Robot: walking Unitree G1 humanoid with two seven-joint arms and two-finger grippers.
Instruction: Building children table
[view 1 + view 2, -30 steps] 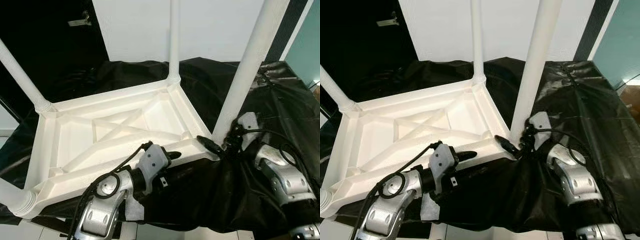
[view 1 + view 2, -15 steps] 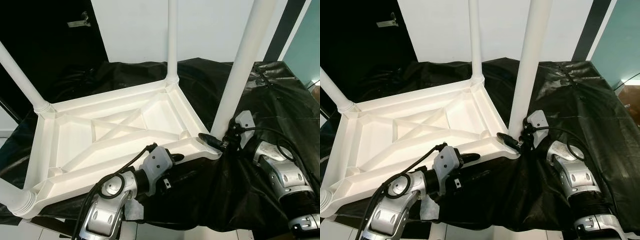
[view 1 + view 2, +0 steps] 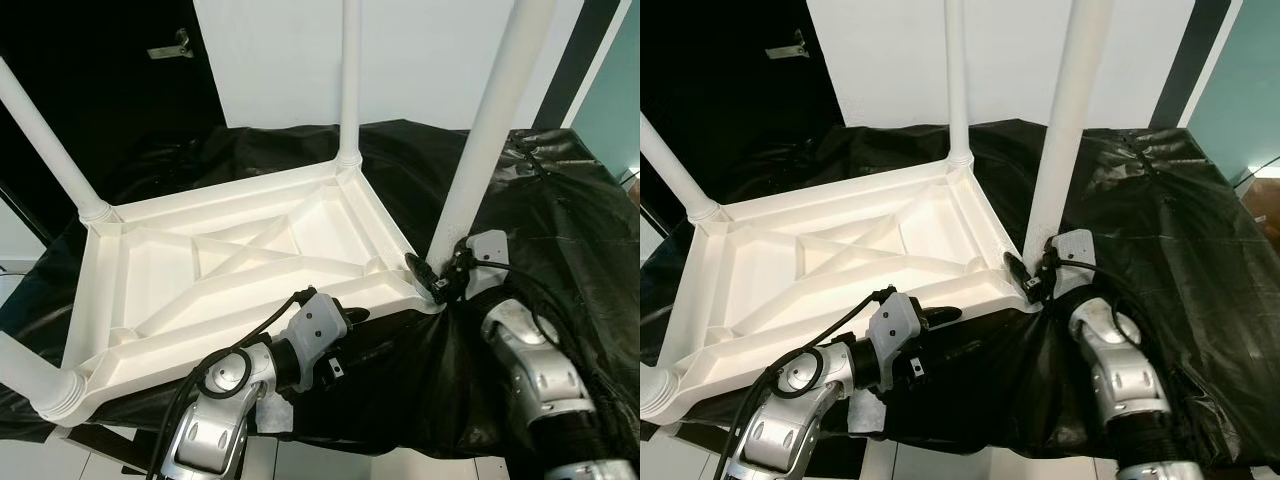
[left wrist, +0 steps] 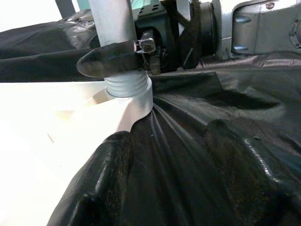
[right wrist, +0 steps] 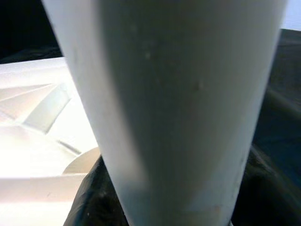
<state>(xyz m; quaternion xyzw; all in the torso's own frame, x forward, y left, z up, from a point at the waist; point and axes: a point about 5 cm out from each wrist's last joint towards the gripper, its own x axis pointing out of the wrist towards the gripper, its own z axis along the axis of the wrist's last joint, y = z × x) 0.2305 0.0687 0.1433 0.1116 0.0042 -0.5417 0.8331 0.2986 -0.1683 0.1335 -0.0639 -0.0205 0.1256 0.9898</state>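
White plastic children's table top [image 3: 240, 265], inverted with its ribbed underside facing up, lying on a table draped in black plastic sheeting [image 3: 560, 215]. Four white legs rise from its corners: the far leg [image 3: 349, 80] at 12 o'clock, the left leg [image 3: 45, 140] at 10 o'clock, the near-left leg [image 3: 30, 375] at 8 o'clock, and the near-right leg [image 3: 490, 110] at 2 o'clock, the thickest in view because it stands closest to the camera. The right claw [image 3: 432, 280], at the end of a silver arm entering from 5 o'clock, is closed around the base of the near-right leg, just above the threaded collar where that leg meets the corner socket; in the left wrist view one black finger [image 4: 110, 59] lies across the leg directly over the ribbed white collar [image 4: 127, 87]. In the right wrist view the same leg [image 5: 174, 108] stands immediately before the camera, with the pale underside of the top at one side. The left claw [image 3: 345, 318], on an arm entering from 7 o'clock, sits at the near edge of the top, at about 6 o'clock, its two black fingers [image 4: 101, 183] spread apart and resting over the black sheeting, gripping nothing. A white wall [image 3: 430, 50] and a dark doorway [image 3: 110, 90] lie beyond.
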